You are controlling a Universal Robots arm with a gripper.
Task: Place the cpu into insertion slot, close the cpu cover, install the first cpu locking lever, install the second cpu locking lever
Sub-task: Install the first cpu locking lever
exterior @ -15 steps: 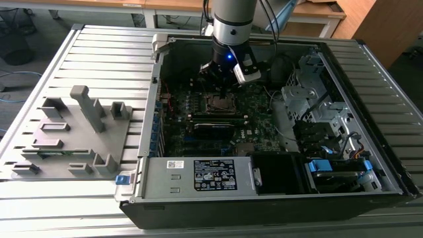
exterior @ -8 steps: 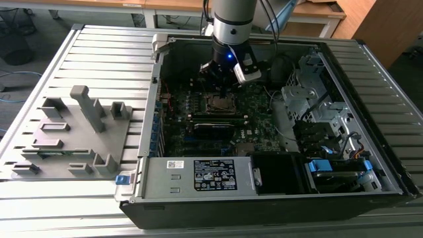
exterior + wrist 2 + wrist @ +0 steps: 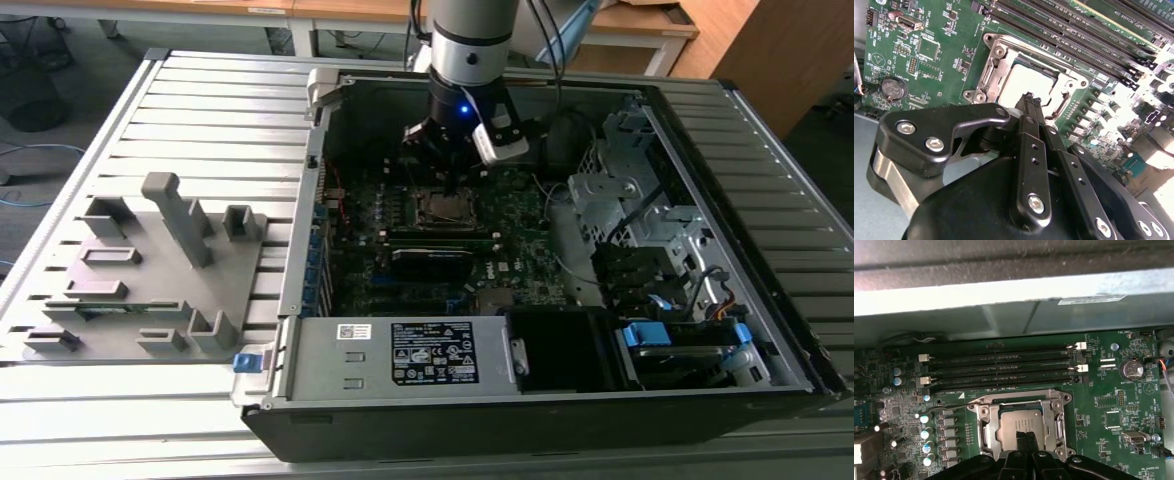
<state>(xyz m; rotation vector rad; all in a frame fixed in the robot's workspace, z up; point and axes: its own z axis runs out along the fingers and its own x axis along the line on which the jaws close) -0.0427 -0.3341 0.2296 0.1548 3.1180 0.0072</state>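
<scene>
Ribbed grey metal forms the surface (image 3: pixel 200 100), and an open computer case (image 3: pixel 747 110) lies flat on it so the motherboard (image 3: pixel 1114 405) faces up to the arm; a grey fixture tray (image 3: pixel 147 290) sits to the exterior view's left. The cpu (image 3: pixel 1019 420) sits down in the insertion slot (image 3: pixel 424 212), its silver top showing through the window of the cpu cover (image 3: pixel 990 427), which lies flat around it. The tool (image 3: pixel 1026 434) hangs right over the chip with its fingers (image 3: pixel 1030 107) pressed together and nothing between them — likely so they form one narrow tip for pushing small parts. Whether it touches the chip, or whether either lever is latched, I cannot tell.
</scene>
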